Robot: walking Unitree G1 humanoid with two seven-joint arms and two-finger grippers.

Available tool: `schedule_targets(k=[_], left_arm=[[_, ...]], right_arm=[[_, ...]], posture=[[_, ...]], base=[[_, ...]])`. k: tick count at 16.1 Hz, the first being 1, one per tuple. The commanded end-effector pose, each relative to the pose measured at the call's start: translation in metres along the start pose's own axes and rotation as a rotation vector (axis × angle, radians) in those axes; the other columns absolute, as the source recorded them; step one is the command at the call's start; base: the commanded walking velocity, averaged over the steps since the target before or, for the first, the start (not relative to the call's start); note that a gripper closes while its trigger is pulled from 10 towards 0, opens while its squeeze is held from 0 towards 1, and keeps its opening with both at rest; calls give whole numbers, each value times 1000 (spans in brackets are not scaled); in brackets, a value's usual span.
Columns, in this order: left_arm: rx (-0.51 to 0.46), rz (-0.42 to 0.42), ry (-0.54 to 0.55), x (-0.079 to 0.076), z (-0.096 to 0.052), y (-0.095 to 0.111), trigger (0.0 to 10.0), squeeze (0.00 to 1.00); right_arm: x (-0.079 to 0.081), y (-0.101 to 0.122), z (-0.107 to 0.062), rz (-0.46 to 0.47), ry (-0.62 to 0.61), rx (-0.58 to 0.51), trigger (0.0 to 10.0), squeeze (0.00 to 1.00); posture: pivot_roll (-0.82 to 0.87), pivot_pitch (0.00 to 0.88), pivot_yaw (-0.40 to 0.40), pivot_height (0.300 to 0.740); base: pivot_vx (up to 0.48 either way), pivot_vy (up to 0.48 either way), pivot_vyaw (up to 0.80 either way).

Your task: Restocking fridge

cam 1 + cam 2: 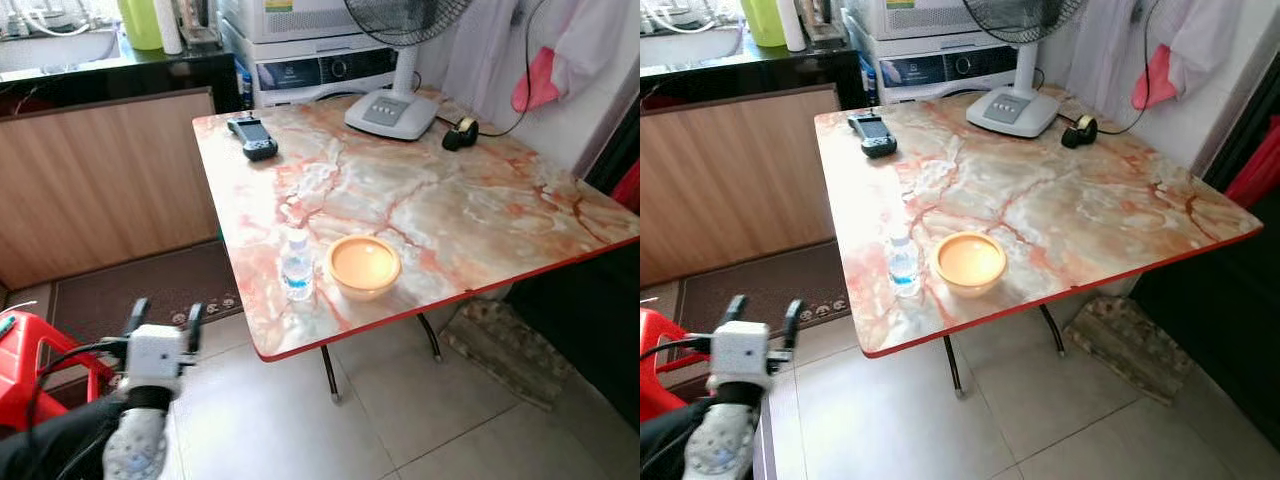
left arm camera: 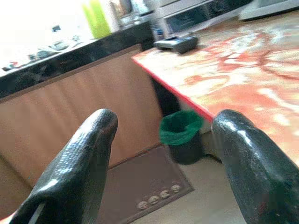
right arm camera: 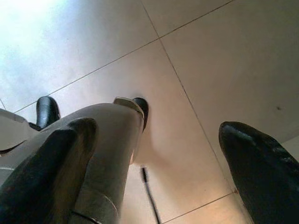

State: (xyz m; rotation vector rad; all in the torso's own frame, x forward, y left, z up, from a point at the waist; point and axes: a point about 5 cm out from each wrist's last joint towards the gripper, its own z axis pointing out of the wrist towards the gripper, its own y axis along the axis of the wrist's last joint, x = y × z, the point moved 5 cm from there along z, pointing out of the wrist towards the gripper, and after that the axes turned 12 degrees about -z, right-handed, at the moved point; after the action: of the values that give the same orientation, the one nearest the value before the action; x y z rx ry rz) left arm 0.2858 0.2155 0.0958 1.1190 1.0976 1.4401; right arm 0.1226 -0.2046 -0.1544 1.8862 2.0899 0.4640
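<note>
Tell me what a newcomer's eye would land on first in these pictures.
First, the marble-patterned table with its red edge, which takes up most of the scene. Near its front edge a small water bottle stands upright just left of an orange bowl, while a white fan base sits at the far side. Low on the left, the left gripper is raised with its fingers apart, short of the table.

Right wrist camera, as I see it from the console. The right gripper points down at a pale tiled floor, its two black fingers spread apart with floor and part of a grey leg between them. At 9 o'clock the grey leg ends in a dark foot; a second foot sits further toward 9. Grout lines run diagonally from 12 toward 5 o'clock.
</note>
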Motion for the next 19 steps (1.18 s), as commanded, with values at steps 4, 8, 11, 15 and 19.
schedule_targets(k=[4,8,11,15,19], left_arm=[[-41,-68,-119,-27,15,31,10000,0],[-119,-209,-267,-76,30,78,10000,0],[-104,-240,-310,-88,28,87,10000,0],[-93,-196,-329,-86,26,88,10000,0],[-107,-217,-312,-88,34,97,10000,0]], right_arm=[[-5,-4,-1,3,-25,4,10000,0],[-15,-3,-3,7,-73,-6,10000,0],[-19,-2,-4,6,-93,-10,10000,0],[-20,0,-4,12,-105,-18,10000,0],[-18,-1,-4,45,-109,-27,10000,0]], posture=[[180,0,-31,740],[177,0,-50,740],[181,0,-61,740],[186,0,-68,740],[167,0,-48,740]], base=[[0,0,0],[0,0,0],[0,0,0],[0,0,0],[0,0,0]])
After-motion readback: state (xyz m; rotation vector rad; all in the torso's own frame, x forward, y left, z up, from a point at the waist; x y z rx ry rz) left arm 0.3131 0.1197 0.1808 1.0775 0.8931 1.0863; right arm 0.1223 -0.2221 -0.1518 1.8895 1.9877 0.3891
